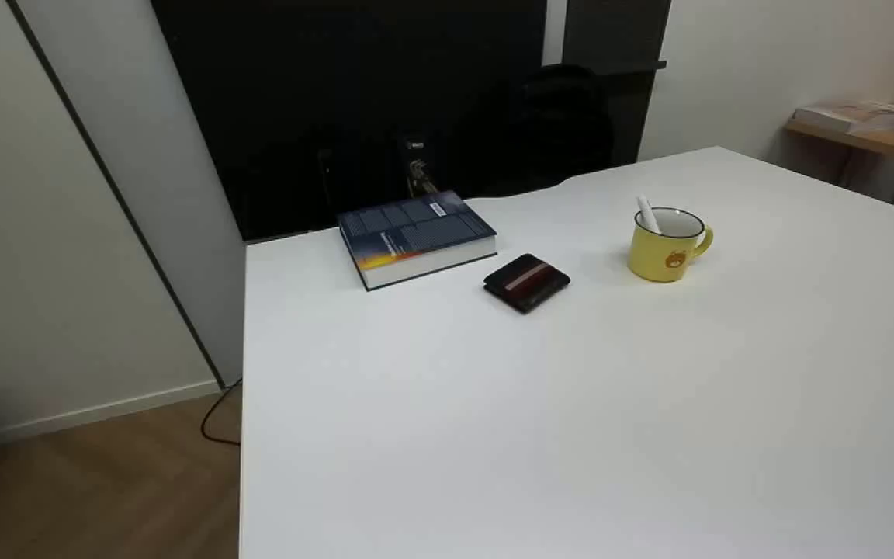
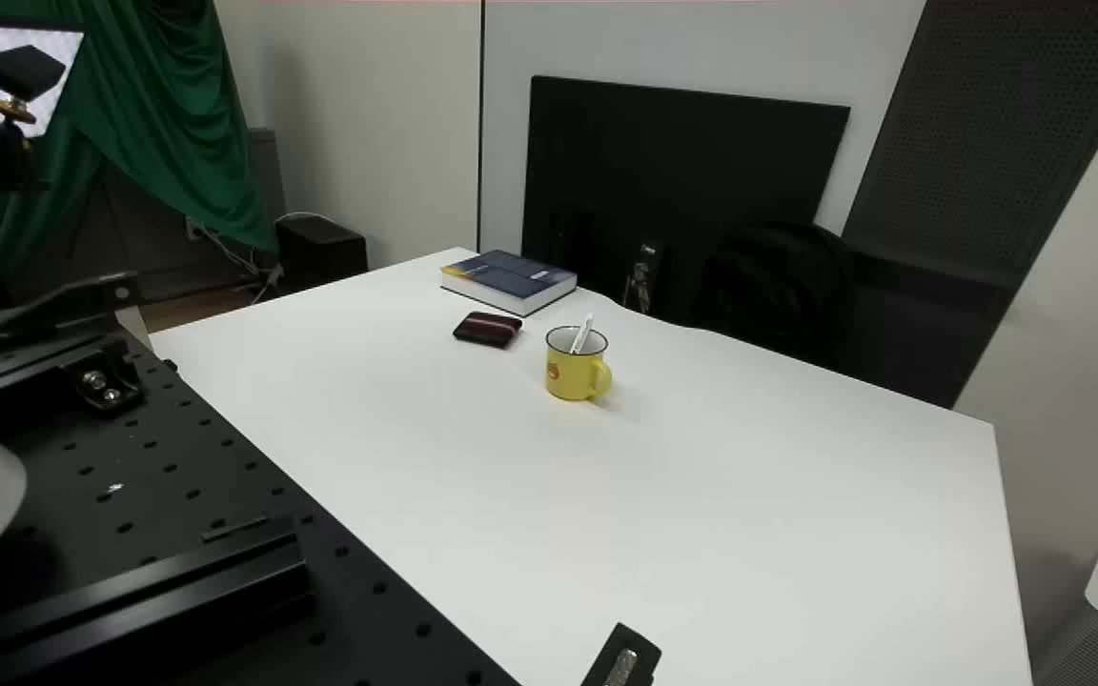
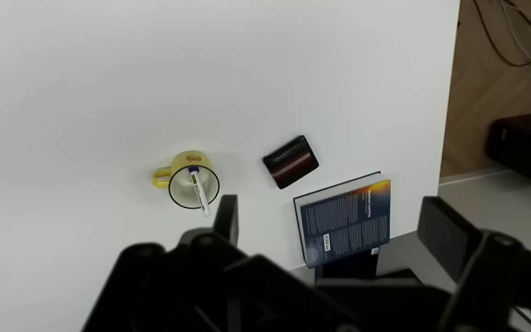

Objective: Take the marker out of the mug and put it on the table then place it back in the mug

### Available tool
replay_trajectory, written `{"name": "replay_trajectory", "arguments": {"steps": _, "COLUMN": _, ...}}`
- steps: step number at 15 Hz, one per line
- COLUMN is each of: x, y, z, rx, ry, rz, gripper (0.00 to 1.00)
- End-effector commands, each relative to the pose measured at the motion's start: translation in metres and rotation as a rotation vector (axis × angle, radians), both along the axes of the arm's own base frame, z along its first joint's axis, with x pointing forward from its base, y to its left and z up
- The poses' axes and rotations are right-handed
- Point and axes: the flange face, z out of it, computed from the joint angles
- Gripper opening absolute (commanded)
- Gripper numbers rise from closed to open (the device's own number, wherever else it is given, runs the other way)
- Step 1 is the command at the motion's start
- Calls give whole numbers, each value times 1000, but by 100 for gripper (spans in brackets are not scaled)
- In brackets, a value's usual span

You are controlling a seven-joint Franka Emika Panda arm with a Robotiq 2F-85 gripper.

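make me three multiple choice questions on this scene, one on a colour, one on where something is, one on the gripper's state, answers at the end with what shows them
1. What colour is the bear-print mug?
A) green
B) yellow
C) blue

2. Where is the marker?
A) on the hardcover book
B) under the wallet
C) in the bear-print mug

3. How does the gripper stand?
A) open
B) shut on the marker
C) shut, holding nothing

Answers:
1: B, its outer wall shows yellow in all three views.
2: C, it leans inside, its upper end sticking out above the rim in both exterior views.
3: A, its jaws stand wide apart in the wrist view.
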Motion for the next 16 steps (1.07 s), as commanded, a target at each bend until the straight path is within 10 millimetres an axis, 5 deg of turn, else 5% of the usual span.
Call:
{"name": "replay_trajectory", "arguments": {"steps": 1, "x": 0, "y": 0, "z": 0, "rx": -1, "ry": 2, "rz": 0, "gripper": 100}}
{"name": "replay_trajectory", "arguments": {"steps": 11, "x": 0, "y": 0, "z": 0, "rx": -1, "ry": 3, "rz": 0, "gripper": 100}}
{"name": "replay_trajectory", "arguments": {"steps": 16, "x": 23, "y": -35, "z": -40, "rx": -75, "ry": 15, "rz": -50, "gripper": 100}}
